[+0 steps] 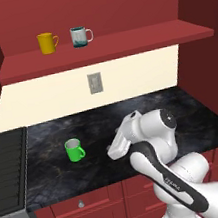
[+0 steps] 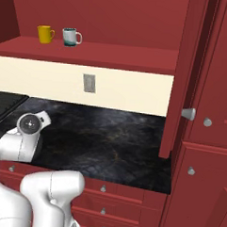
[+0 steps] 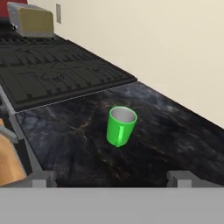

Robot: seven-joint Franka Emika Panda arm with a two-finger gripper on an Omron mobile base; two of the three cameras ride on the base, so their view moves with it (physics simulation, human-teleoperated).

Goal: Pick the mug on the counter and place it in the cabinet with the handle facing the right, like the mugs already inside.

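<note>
One mug (image 3: 120, 126) upright on counter (image 3: 175, 131), well ahead of gripper (image 3: 111, 178); fingertips wide apart, nothing held.

Bare counter (image 3: 175, 140) around mug (image 3: 120, 126)

Green mug (image 3: 120, 127), upright on black counter (image 3: 78, 144), handle (image 3: 119, 137) toward camera. Dark stovetop (image 3: 57, 74) beyond. Gripper (image 3: 112, 178) fingertips wide apart, well short of mug.

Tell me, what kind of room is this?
Most likely a kitchen: a black marble counter over red drawers, a stove beside it, and mugs like the yellow mug in an open cabinet.
</note>
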